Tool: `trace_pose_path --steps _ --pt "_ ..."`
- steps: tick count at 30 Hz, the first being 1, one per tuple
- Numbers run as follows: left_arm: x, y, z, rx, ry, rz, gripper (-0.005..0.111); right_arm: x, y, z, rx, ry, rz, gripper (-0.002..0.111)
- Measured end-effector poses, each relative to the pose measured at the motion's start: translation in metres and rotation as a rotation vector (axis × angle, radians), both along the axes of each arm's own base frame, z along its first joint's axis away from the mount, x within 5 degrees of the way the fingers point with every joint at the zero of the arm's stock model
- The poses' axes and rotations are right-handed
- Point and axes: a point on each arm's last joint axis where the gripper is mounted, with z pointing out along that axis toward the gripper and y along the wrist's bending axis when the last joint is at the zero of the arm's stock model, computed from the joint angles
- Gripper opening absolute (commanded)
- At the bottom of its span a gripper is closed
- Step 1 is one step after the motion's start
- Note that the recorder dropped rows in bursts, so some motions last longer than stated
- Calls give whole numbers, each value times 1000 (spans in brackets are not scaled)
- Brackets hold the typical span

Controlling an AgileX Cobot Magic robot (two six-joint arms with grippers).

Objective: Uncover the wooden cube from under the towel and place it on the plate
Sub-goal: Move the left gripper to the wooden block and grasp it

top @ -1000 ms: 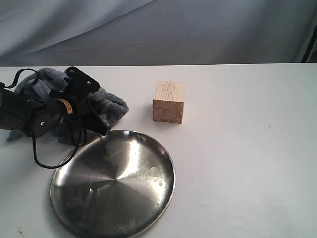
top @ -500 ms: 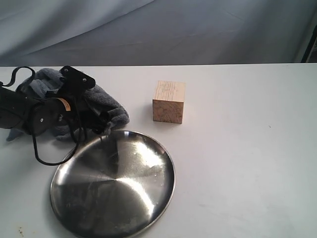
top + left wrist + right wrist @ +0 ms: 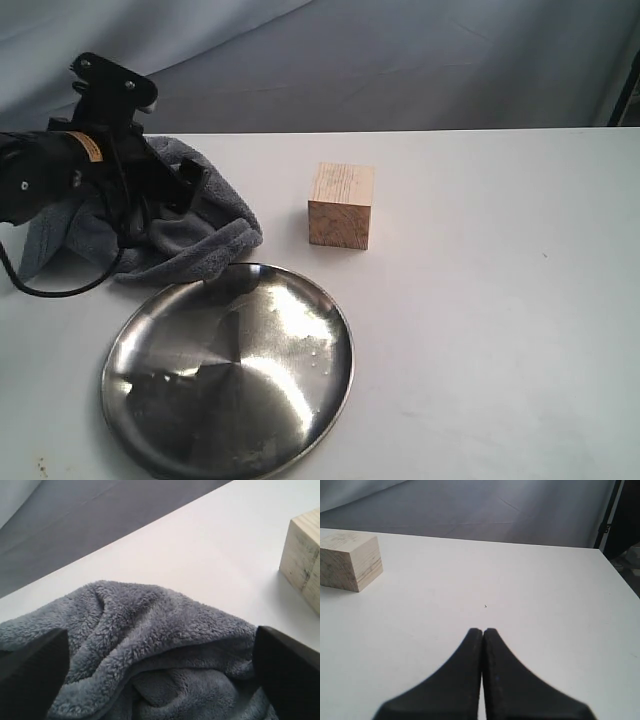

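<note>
One wooden cube (image 3: 341, 205) stands uncovered on the table (image 3: 480, 330) at the steel plate's (image 3: 230, 370) 1 o'clock, the left gripper (image 3: 160, 677) spread over the towel (image 3: 200, 235) at 11 o'clock, the right gripper (image 3: 483, 631) pressed together.

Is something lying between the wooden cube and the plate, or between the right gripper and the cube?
Nothing visible does. The wooden cube stands uncovered, with bare table between it and the plate; the towel lies off to the side. In the right wrist view only bare table lies between the right gripper and the cube.
</note>
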Motion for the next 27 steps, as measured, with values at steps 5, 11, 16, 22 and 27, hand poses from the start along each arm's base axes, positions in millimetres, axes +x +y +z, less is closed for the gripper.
trace_pose_path --steps 5,11,16,22,27 --pt "-5 2 8 8 21 5 89 0 0 0 0 0 0 0" --pt "-16 -24 8 14 36 -69 60 0 0 0 0 0 0 0" --pt "-31 -62 11 -4 3 -181 25 0 0 0 0 0 0 0" --pt "-49 -105 24 -94 -136 -309 0 0 0 0 0 0 0 0" --pt "-49 -118 25 -250 -168 -287 0 0 0 0 0 0 0 0"
